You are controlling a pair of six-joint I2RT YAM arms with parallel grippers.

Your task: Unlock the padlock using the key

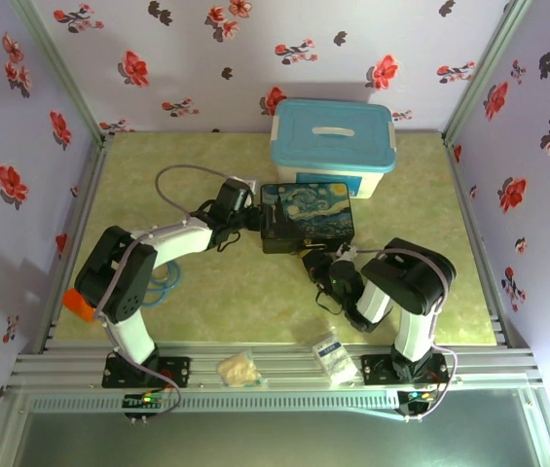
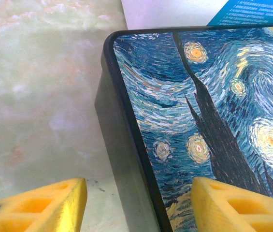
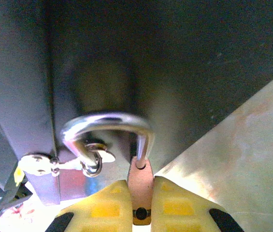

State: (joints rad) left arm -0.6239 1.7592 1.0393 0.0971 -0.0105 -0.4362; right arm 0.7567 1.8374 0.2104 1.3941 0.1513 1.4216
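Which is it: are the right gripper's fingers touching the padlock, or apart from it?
Touching. The right wrist view shows the padlock pinched between the yellow fingers of the right gripper, with no gap on either side.

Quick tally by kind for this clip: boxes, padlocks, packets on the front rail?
Boxes: 2, the Starry Night tin and the blue-lidded plastic bin
Padlock: 1
Packets: 2, the beige packet and the white packet
Total: 5
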